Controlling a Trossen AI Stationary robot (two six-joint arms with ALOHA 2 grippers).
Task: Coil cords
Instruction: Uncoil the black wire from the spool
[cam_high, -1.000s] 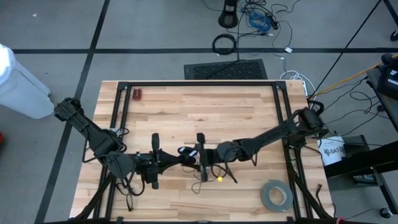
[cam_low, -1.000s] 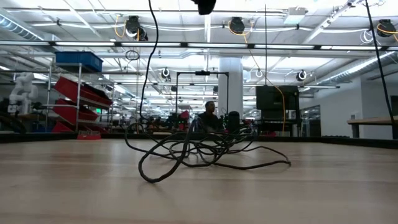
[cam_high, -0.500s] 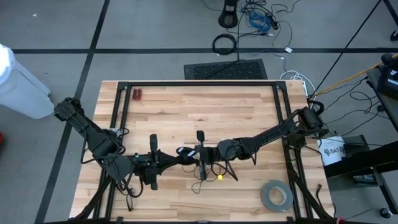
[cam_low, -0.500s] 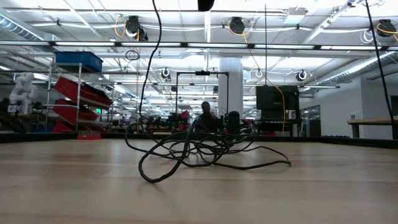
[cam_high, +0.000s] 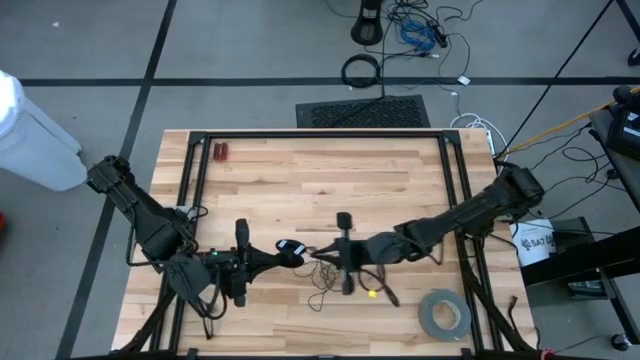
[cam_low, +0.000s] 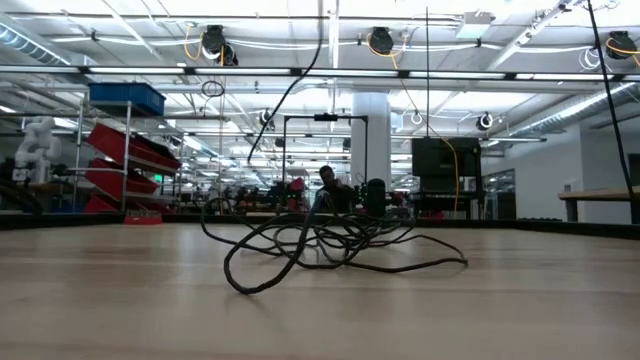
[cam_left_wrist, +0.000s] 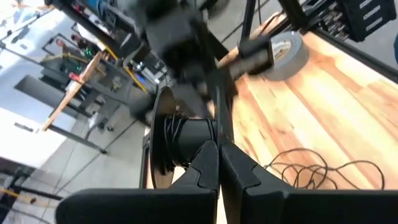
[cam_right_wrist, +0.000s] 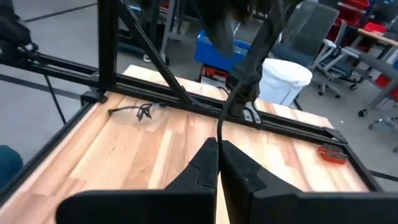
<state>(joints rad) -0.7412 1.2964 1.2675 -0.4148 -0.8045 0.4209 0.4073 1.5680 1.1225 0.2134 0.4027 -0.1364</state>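
Near the counter (cam_high: 300, 170) middle, the right jaws are pinched shut on the thin black cord (cam_high: 345, 285). Next, loop it round.

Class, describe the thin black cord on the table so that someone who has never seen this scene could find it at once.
Start at the wooden table and go to its near-middle, where the left gripper and right gripper meet. The cord sprawls there in loose wiry strands, one strand rising between the right jaws. Unlike the grey tape roll nearby, it is black, hair-thin and uncoiled.
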